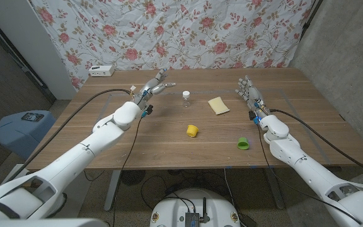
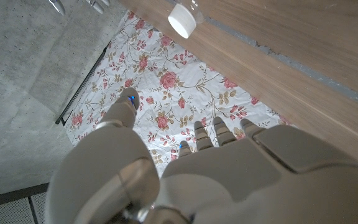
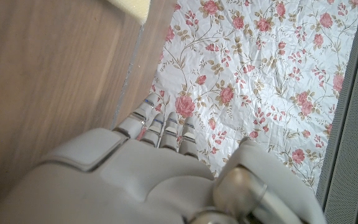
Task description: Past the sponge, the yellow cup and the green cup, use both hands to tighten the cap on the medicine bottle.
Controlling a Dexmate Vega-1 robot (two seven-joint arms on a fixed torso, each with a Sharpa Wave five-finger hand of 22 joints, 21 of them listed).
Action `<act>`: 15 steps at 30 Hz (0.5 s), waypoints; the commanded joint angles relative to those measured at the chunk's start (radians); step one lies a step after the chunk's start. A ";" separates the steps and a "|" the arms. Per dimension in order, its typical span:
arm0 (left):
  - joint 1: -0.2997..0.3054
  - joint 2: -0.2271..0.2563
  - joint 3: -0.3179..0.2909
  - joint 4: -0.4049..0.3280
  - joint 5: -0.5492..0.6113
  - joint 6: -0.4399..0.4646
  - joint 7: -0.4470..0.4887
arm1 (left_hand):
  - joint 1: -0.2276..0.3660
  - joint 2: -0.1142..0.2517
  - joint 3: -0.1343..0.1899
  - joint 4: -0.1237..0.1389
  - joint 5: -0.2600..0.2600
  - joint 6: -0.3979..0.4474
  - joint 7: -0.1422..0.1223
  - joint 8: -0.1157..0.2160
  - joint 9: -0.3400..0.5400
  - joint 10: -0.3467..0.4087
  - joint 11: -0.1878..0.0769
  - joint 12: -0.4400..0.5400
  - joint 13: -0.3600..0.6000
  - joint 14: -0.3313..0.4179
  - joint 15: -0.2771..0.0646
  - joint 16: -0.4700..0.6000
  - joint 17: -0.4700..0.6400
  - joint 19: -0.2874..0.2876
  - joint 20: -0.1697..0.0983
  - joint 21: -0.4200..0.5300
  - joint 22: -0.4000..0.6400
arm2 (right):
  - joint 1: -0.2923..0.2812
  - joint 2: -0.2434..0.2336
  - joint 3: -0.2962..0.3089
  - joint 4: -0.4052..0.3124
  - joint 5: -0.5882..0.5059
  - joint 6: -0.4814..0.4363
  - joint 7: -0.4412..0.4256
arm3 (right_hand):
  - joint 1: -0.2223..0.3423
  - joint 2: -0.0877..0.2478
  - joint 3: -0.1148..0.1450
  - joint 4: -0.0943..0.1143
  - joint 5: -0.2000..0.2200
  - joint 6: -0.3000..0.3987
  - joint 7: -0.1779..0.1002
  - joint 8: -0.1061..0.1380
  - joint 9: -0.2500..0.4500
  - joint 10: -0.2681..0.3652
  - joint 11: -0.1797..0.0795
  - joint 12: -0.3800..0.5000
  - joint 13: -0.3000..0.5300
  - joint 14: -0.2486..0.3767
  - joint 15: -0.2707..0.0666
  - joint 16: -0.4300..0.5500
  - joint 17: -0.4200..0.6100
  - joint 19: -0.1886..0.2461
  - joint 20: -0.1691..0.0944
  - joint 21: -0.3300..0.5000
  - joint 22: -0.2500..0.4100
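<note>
A small clear medicine bottle [image 1: 186, 97] with a white cap [image 2: 183, 21] stands upright near the table's middle back. To its right lies the yellow sponge [image 1: 218, 105], whose corner [image 3: 129, 7] shows in the right wrist view. The yellow cup [image 1: 192, 130] sits upside down in front of the bottle, and the green cup [image 1: 242, 144] stands nearer the front right. My left hand [image 1: 154, 87] hovers left of the bottle, fingers spread, holding nothing. My right hand [image 1: 249, 93] stands right of the sponge, fingers apart and empty.
A white power strip [image 1: 101, 70] lies at the table's back left corner. A floral cloth [image 1: 169, 31] hangs behind the table. A blue bin [image 1: 23, 129] stands at the left. Cables run along both arms.
</note>
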 commanded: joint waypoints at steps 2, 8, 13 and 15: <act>0.025 -0.015 0.012 -0.036 0.067 0.035 0.070 | 0.020 -0.004 -0.010 0.004 0.007 -0.156 -0.001 0.000 0.005 -0.019 0.005 -0.004 0.003 -0.003 -0.056 0.001 0.001 -0.076 0.005 0.010 0.003 | -0.011 -0.010 0.004 -0.012 0.002 -0.002 -0.002 | -0.003 0.001 0.000 0.001 0.007 0.007 0.002 0.004 0.002 0.004 0.005 0.004 0.002 0.007 -0.007 0.006 0.001 0.008 -0.037 -0.005 0.006; 0.032 -0.019 0.017 -0.040 0.088 0.042 0.086 | 0.039 -0.015 -0.021 0.002 0.009 -0.220 0.001 -0.001 0.006 -0.028 0.016 -0.005 0.001 -0.001 -0.055 0.000 0.000 -0.083 0.000 0.011 0.003 | -0.012 -0.010 0.004 -0.010 0.007 -0.003 0.004 | -0.004 0.001 0.001 0.001 0.008 0.008 0.002 0.004 0.002 0.006 0.007 0.005 0.002 0.006 -0.009 0.005 0.000 0.007 -0.039 -0.007 0.006; 0.035 -0.025 0.022 -0.033 0.105 0.034 0.100 | 0.048 -0.022 -0.028 0.002 0.010 -0.241 0.001 0.003 0.006 -0.032 0.026 -0.004 0.001 0.000 -0.045 0.000 0.000 -0.091 0.000 0.011 0.003 | -0.001 -0.002 0.001 0.009 0.007 0.007 0.014 | -0.005 0.001 0.002 0.001 0.008 0.008 0.002 0.004 0.002 0.006 0.008 0.005 0.002 0.006 -0.008 0.005 -0.001 0.006 -0.041 -0.009 0.006; 0.038 -0.032 0.024 -0.032 0.126 0.041 0.128 | 0.057 -0.025 -0.033 0.004 0.012 -0.248 0.002 0.008 0.006 -0.011 0.028 0.004 0.000 0.025 -0.042 0.007 -0.001 -0.090 0.004 0.013 0.003 | 0.004 0.003 0.000 0.019 0.007 0.011 0.018 | -0.005 0.001 0.002 0.000 0.008 0.008 0.001 0.004 0.002 0.007 0.008 0.005 0.002 0.005 -0.007 0.005 -0.001 0.005 -0.041 -0.011 0.006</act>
